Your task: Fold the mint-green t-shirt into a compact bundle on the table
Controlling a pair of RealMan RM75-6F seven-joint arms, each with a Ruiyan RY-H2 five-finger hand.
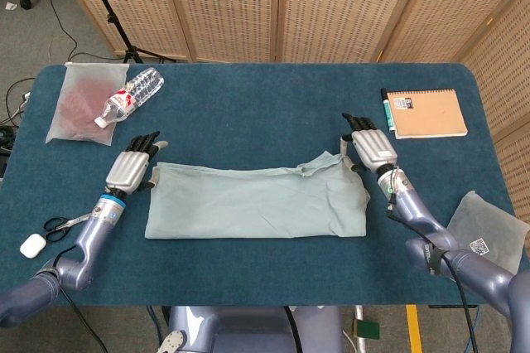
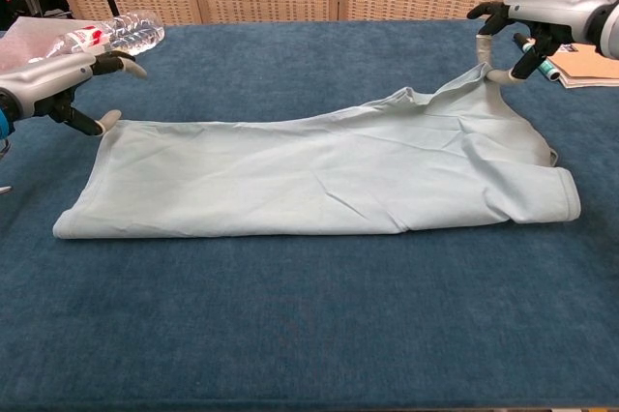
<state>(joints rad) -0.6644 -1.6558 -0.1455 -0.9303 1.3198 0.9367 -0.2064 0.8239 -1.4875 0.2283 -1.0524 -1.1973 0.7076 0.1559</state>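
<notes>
In the head view, the shirt (image 1: 257,202) lies flat in a long strip in the middle of the blue table (image 1: 265,113). The left hand (image 1: 130,171) sits at the shirt's 9 o'clock corner. From above, its back hides whether it holds cloth. The right hand (image 1: 370,147) is at the 2 o'clock corner, and its grip is hidden too. A bottle (image 1: 128,96) lies on a bag (image 1: 79,104) at 10 o'clock. A notebook (image 1: 426,113) is at 2 o'clock.

In the chest view, the left hand (image 2: 58,83) has its fingers apart and holds nothing, just beside the shirt (image 2: 319,175). The right hand (image 2: 527,30) pinches the shirt's far corner and lifts it a little. Both arms are cut off by the edges.
</notes>
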